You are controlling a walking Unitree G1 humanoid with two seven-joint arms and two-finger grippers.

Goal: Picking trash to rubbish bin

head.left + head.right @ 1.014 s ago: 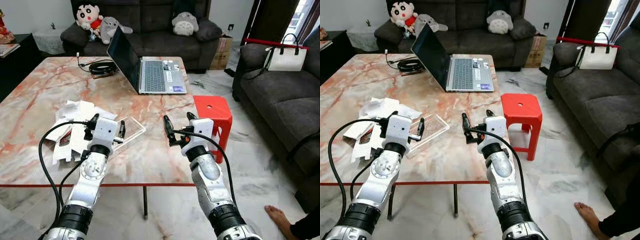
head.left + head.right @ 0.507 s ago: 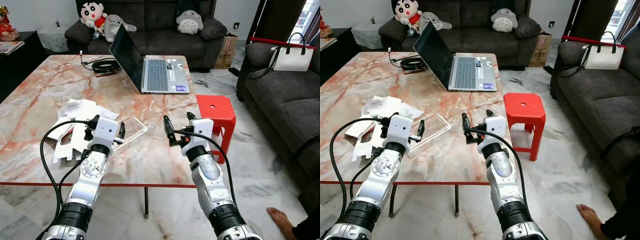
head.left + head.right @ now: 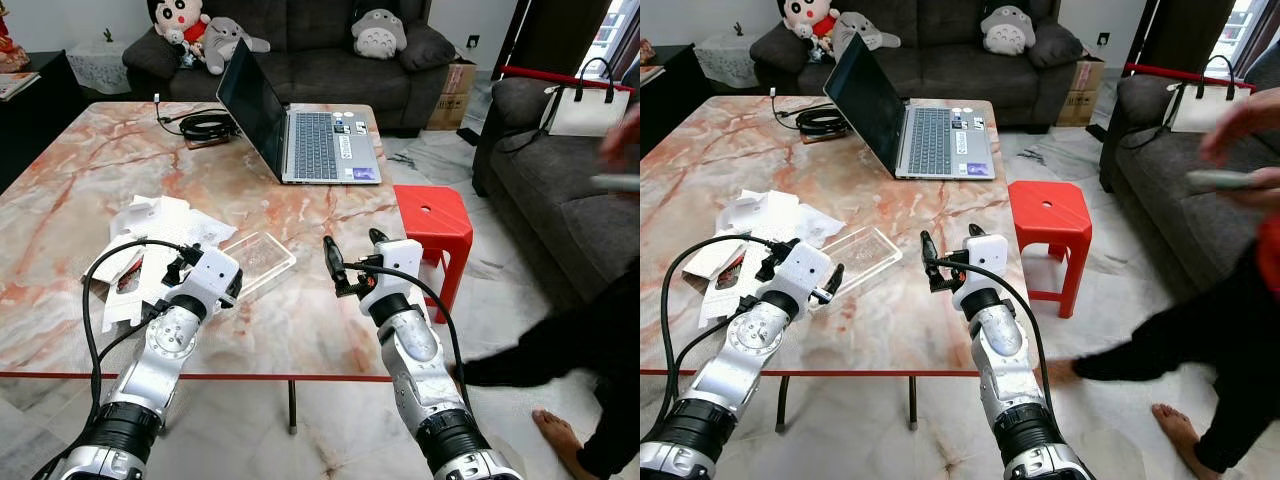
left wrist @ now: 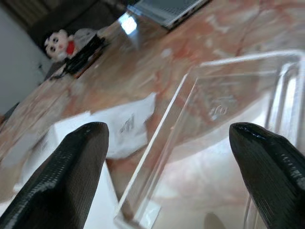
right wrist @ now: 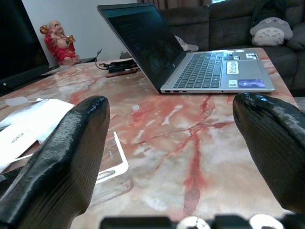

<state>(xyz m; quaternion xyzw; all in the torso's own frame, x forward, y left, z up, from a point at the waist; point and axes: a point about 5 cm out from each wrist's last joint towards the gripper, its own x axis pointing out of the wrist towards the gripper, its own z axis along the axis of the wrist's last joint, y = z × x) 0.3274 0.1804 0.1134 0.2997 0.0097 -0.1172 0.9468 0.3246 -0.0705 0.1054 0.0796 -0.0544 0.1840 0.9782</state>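
Left hand (image 3: 205, 272) dipped toward clear tray (image 3: 258, 256), fingers spread, empty; right hand (image 3: 348, 262) open, empty.

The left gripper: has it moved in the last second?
Yes. The left gripper has tipped forward and down toward the clear plastic tray, fingers open.

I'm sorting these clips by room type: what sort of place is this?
Most likely a home living room: dark sofas with soft toys, a marble-topped table holding an open laptop, and a red plastic stool.
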